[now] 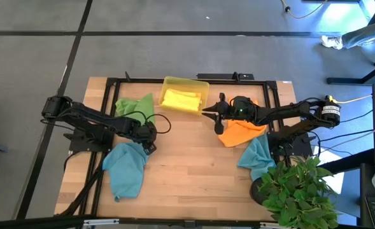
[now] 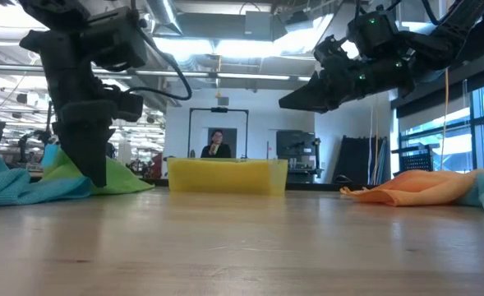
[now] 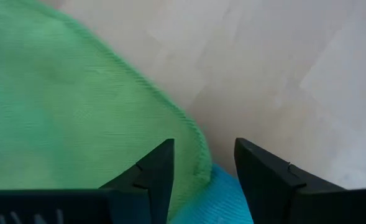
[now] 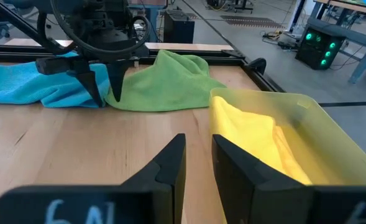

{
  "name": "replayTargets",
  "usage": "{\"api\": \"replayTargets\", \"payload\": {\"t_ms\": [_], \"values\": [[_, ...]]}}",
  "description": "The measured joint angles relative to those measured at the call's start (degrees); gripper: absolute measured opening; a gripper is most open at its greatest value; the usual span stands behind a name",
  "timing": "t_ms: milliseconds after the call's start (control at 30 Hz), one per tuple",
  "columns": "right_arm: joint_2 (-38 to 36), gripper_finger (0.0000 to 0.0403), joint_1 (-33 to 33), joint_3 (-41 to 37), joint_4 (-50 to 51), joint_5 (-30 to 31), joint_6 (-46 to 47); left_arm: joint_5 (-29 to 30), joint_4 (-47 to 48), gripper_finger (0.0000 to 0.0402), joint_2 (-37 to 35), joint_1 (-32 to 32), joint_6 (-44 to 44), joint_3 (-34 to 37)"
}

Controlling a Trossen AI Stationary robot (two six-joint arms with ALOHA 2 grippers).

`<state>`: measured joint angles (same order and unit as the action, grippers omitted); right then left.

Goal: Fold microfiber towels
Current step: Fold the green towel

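Microfiber towels lie scattered across the worktop (image 1: 187,172): the green towel (image 1: 138,105) and a teal towel (image 1: 125,168) on the left, the orange towel (image 1: 239,133) and a second teal towel (image 1: 259,156) on the right, the yellow towel (image 1: 179,99) already folded inside the tray (image 1: 202,85). The left tool (image 3: 202,168) stands open, tips down over the green towel's edge where it overlaps the teal one. The right tool (image 4: 198,163) hangs above the worktop beside the tray, nearly closed and empty. I'd judge the green towel is next: the left tool must close on that edge and drag it clear to flatten.
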<state>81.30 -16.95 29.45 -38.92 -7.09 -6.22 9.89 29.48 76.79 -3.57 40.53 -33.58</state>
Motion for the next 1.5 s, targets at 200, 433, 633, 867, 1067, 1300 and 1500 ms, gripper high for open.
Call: {"api": "replayTargets", "payload": {"t_ms": [200,433,633,867,1067,1300,1500], "values": [[0.0,0.008,0.0,0.0,0.0,0.0,0.0,5.4,3.4,0.0152,0.0,0.0,0.7,0.0],[0.0,0.008,0.0,0.0,0.0,0.0,0.0,5.9,1.4,0.0062,0.0,0.0,-3.9,0.0],[0.0,0.008,0.0,0.0,-0.3,0.0,0.0,10.6,2.8,0.0003,0.0,-0.8,-8.0,-3.5],[0.0,0.008,0.0,0.0,-0.5,-0.9,0.1,13.1,6.3,0.0,0.0,-2.4,-17.3,-15.7],[0.0,0.008,1.5,0.0,-0.7,-3.5,-0.2,13.1,7.1,0.0,0.0,-7.0,-22.4,-24.5],[0.3,0.008,7.3,0.9,-1.2,-4.6,-6.5,10.1,12.8,0.0,0.0,-14.7,-22.4,-27.7],[6.9,0.008,10.7,6.2,0.8,-4.6,-4.5,10.0,20.6,0.0,0.0,-21.0,-13.1,-28.1]]}}
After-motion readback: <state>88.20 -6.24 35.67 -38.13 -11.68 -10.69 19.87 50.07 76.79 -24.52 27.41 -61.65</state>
